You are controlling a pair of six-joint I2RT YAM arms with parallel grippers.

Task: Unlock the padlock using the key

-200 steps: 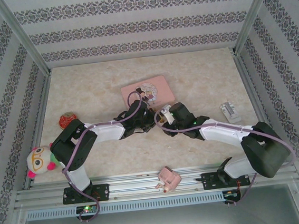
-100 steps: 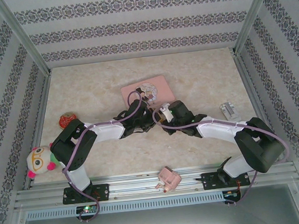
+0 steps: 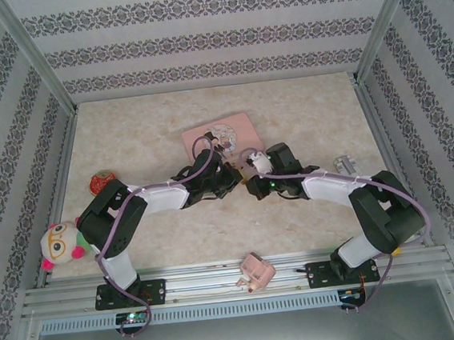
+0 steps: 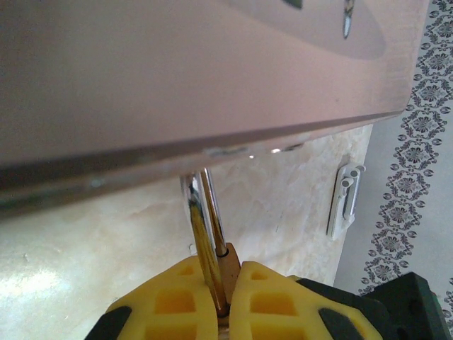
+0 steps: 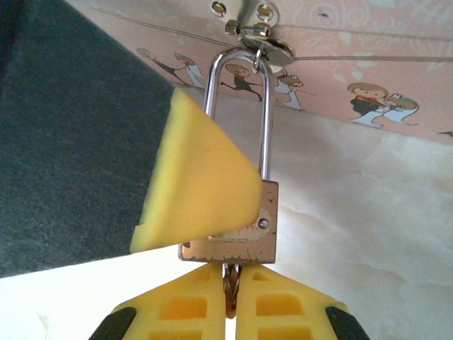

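1. Both arms stretch over the counter [image 3: 309, 106] and meet at the near edge of the pink tin [image 3: 235, 127], which lies flat about mid-counter.
2. The padlock [image 5: 230, 244] hangs from the tin's clasp [image 5: 256, 30]. Its silver shackle [image 5: 265, 120] is threaded through the clasp, and the brass body points away from the tin toward the arms.
3. The left jaws are narrow and pinched on the padlock's body. From the left wrist, the yellow pads [image 4: 177, 304] press on either side of the brass, and the shackle rises from between them to the tin's edge.
4. From the right wrist, one of those left pads [image 5: 191, 191] covers much of the padlock's left side. One leg of the shackle sits in the body; the other leg is hidden behind that pad.
5. The right jaws are all but shut, holding the key [image 5: 230, 287]. It is a thin sliver of metal between their yellow pads [image 5: 283, 312].
6. The key's end touches the middle of the padlock's underside. I cannot tell how far it has gone in.
7. Well away from this, a plush toy [image 3: 57, 244] and a red round thing [image 3: 102, 182] sit at the counter's left side.
8. A white clip [image 3: 347, 166] lies to the right, and a small pink object [image 3: 255, 272] rests on the rail between the arm bases.
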